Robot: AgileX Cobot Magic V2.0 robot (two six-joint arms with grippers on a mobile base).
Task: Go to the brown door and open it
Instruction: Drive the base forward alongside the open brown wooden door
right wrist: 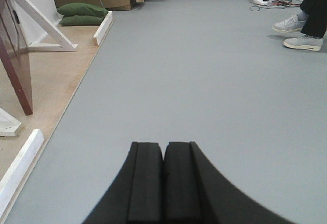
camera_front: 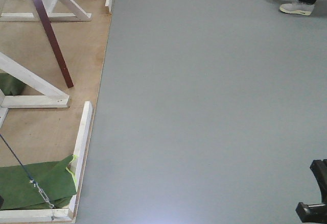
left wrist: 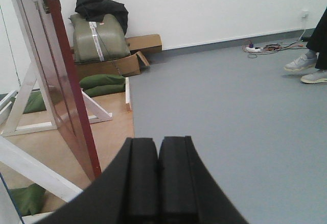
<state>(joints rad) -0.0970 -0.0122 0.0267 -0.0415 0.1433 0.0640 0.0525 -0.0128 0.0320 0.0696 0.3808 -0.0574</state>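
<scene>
Reddish-brown and glossy, the brown door (camera_front: 48,32) stands at far left on a plywood platform (camera_front: 46,132), seen edge-on between white frame braces (camera_front: 30,77) and well apart from both arms. The left claw (left wrist: 157,178) and right claw (right wrist: 163,183) each have their fingers pressed together, clamping nothing, above the grey floor (camera_front: 204,106). Grey sneakers (right wrist: 304,43) stand far right.

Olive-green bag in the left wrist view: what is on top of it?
A black garment lies heaped on the olive-green bag, covering its top edge. Whatever is behind the garment is hidden.
</scene>
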